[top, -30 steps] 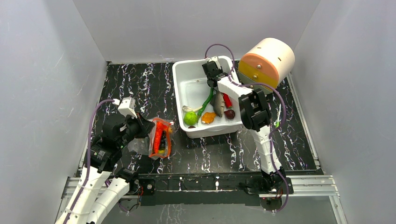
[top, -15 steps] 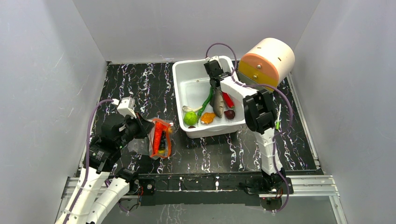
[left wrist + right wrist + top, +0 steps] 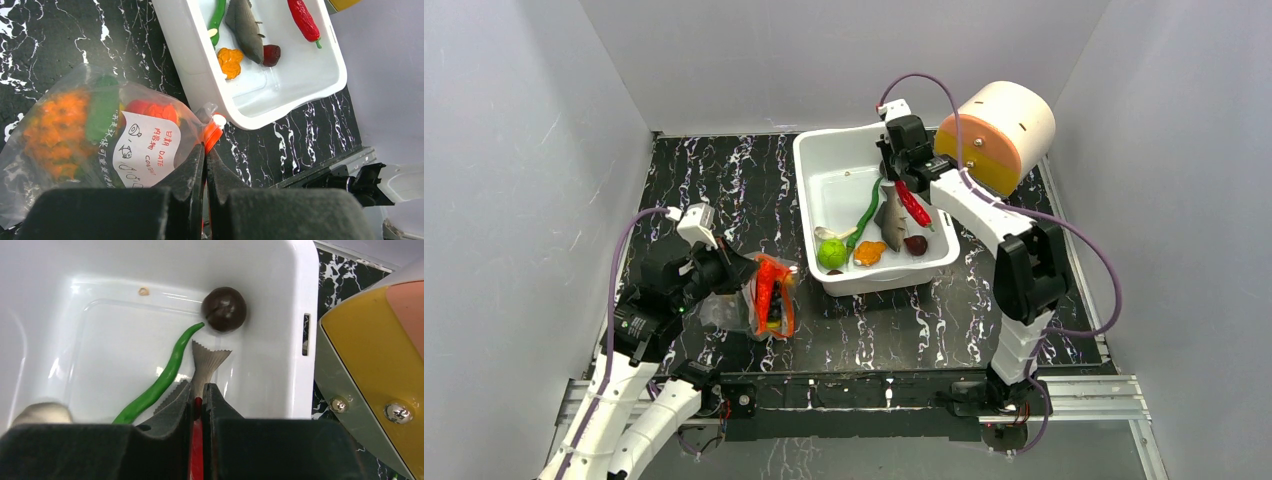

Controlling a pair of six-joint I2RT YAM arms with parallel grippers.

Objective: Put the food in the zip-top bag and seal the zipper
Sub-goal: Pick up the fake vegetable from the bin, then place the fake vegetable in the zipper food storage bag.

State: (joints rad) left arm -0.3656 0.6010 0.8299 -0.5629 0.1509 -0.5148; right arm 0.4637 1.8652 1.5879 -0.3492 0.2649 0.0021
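The clear zip-top bag (image 3: 769,305) (image 3: 95,135) sits on the table left of the bin, orange, green and red food showing through it. My left gripper (image 3: 746,272) (image 3: 205,150) is shut on the bag's mouth edge at the red-orange zipper (image 3: 214,131). My right gripper (image 3: 901,183) (image 3: 199,390) hangs over the white bin (image 3: 809,165), shut on the top end of a red chili (image 3: 914,207) (image 3: 198,440) that dangles clear of the bin floor. A grey fish (image 3: 890,222) (image 3: 207,360), a lime (image 3: 831,253) and a long green pod (image 3: 864,215) (image 3: 160,380) lie in the bin.
The bin (image 3: 300,290) also holds an orange piece (image 3: 870,252), a dark red fruit (image 3: 915,244) and a dark brown ball (image 3: 223,309). A large round cream, pink and yellow object (image 3: 996,130) stands against the bin's right side. Grey walls enclose the table.
My right gripper has shut on the red chili and lifted it off the bin floor, with the arm swinging right. The left gripper and bag have barely moved.
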